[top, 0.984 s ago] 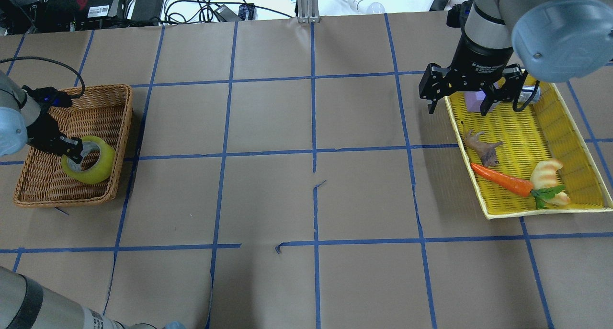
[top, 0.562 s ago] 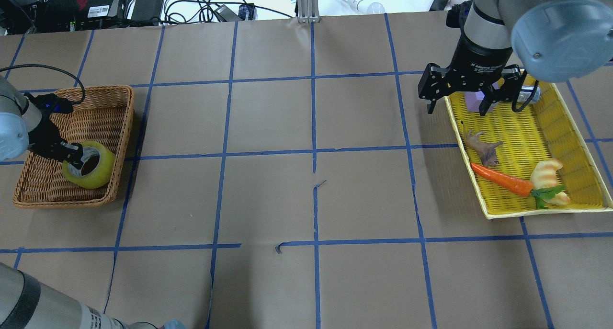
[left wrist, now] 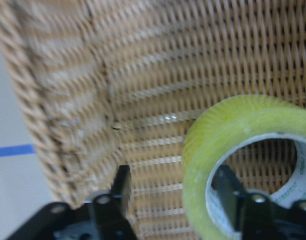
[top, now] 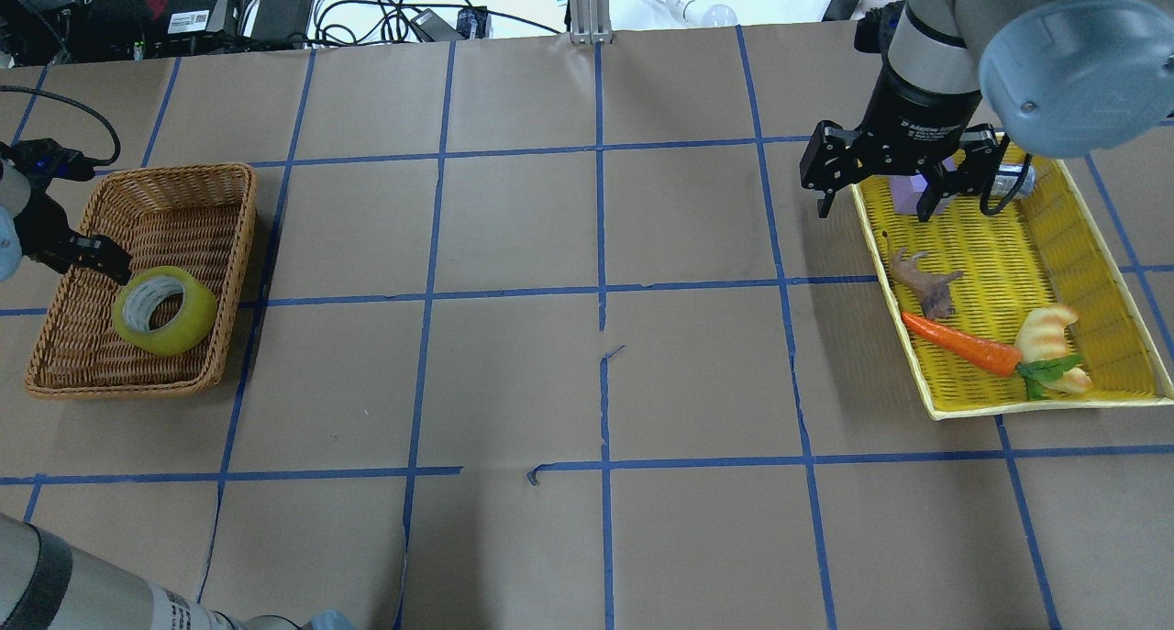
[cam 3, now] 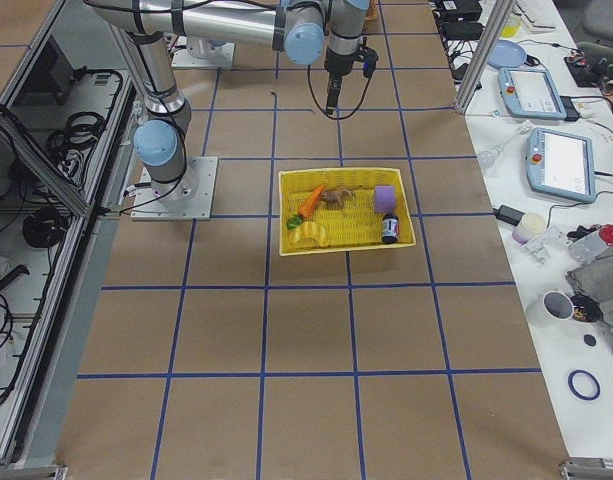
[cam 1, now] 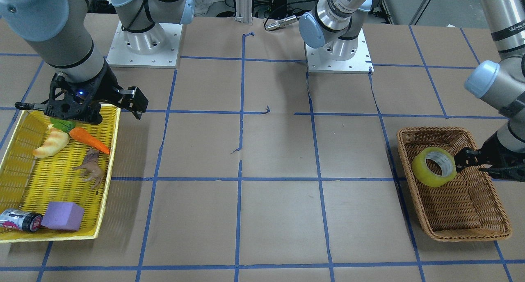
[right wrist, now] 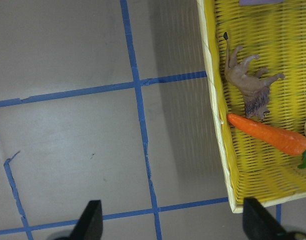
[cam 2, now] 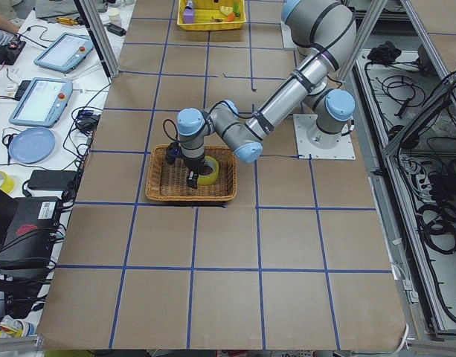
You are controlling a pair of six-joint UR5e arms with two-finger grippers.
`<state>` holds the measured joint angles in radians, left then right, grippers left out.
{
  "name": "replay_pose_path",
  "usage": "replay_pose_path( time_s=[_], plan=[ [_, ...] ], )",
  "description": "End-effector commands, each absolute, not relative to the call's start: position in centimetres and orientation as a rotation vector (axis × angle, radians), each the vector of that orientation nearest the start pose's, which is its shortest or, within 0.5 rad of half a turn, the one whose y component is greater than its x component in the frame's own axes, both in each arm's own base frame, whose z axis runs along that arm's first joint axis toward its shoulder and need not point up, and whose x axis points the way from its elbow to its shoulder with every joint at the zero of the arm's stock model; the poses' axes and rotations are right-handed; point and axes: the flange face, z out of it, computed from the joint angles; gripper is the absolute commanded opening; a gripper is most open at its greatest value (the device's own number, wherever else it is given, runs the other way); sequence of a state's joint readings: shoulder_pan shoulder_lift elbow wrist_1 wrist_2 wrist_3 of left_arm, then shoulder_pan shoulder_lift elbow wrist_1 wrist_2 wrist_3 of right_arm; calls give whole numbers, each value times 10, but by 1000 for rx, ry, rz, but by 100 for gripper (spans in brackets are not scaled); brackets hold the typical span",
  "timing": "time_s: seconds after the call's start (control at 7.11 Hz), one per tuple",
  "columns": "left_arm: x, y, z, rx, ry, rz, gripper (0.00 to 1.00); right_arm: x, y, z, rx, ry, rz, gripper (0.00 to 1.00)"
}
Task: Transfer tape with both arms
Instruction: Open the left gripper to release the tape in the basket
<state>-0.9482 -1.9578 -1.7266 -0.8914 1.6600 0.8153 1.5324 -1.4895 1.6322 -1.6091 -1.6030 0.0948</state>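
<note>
Loads of bare brown table (top: 514,236) between the two containers; yellow tray (top: 1055,403) on the right side, wicker basket (top: 240,245) far left; right gripper (top: 874,210) hangs over the tray's inner rim, spread wide, holding nothing; left gripper (cam 1: 465,161) is unclenched too; tape (top: 188,323) sits tilted in the basket near its centre-side wall; only the wrist cam shows the fingers (left wrist: 122,187) straddling the roll's wall.

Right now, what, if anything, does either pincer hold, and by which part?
Nothing. The left pincer is open beside the tape, which lies in the wicker basket; the right pincer is open and empty.
</note>
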Motion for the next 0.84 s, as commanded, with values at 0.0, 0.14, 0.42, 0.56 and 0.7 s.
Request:
replay_pose_path(
  time_s=[0.0, 0.14, 0.42, 0.56, 0.7],
  plan=[
    [217, -593, 327, 342, 2910, -213, 100, 110, -516, 421, 204, 3166, 164, 100],
    [188, -595, 340, 245, 2938, -229, 100, 110, -516, 421, 202, 3166, 164, 100],
    [127, -590, 360, 97, 3061, -214, 100, 110, -516, 422, 197, 3168, 162, 100],
    [95, -585, 373, 27, 3083, -187, 100, 110, -516, 422, 194, 3171, 162, 100],
    [58, -576, 389, -49, 3103, -154, 100, 110, -516, 422, 199, 3168, 162, 100]
  ],
)
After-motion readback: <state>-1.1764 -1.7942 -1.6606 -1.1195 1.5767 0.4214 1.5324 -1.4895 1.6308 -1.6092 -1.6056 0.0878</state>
